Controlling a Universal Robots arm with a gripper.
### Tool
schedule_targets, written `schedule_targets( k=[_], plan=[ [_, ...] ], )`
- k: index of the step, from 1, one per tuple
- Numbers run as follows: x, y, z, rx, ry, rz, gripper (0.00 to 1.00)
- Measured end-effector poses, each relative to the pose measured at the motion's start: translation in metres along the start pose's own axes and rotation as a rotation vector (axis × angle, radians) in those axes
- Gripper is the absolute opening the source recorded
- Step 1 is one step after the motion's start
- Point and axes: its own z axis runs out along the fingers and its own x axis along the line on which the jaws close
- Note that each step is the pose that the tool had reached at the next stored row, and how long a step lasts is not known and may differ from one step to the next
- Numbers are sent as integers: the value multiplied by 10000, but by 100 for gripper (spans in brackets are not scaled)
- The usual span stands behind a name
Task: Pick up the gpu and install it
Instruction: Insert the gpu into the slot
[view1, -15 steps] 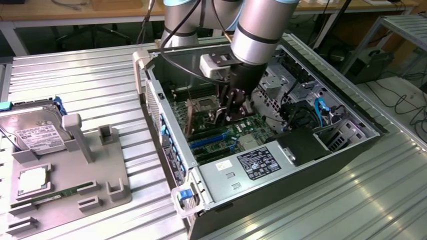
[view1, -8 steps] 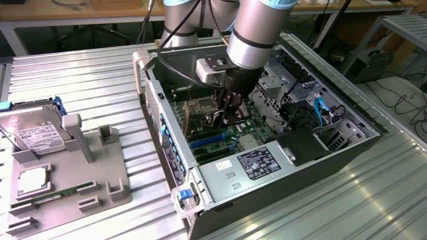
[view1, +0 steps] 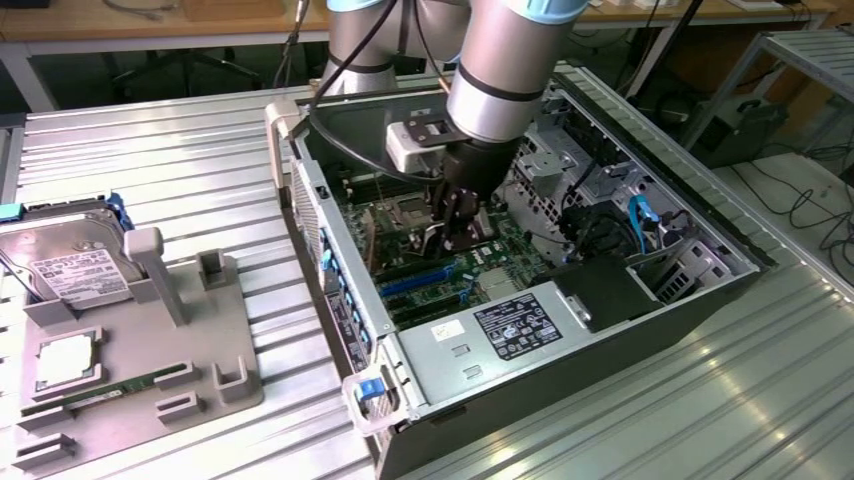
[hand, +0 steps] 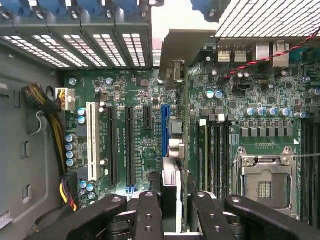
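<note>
My gripper (view1: 454, 222) reaches down inside the open computer case (view1: 707, 300), just above the motherboard (view1: 501, 262). It is shut on the gpu (view1: 438, 243), a thin dark card held upright. In the wrist view the gpu (hand: 176, 150) is seen edge-on between my black fingers (hand: 150, 215), and its silver bracket (hand: 187, 47) points toward the case's rear slot covers. The card's edge runs just beside the blue expansion slot (hand: 165, 130), on the memory-slot side. I cannot tell whether it touches the board. My gripper (hand: 172, 217) grips the card at its near end.
Several black slots and a white slot (hand: 91, 140) lie beside the blue one. The CPU socket (hand: 265, 185) and a cable bundle (hand: 50, 110) flank the card. The power supply (view1: 514, 325) fills the case's near end. A grey holder (view1: 200, 350) carries a hard drive (view1: 74, 265) and a memory stick (view1: 127, 385).
</note>
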Motion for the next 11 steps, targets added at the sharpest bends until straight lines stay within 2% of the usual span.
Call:
schedule_targets(
  k=[2, 5, 11],
  plan=[
    [0, 14, 7, 26, -4, -1, 27],
    [7, 37, 24, 28, -12, -2, 27],
    [71, 59, 31, 27, -71, -4, 27]
  ],
)
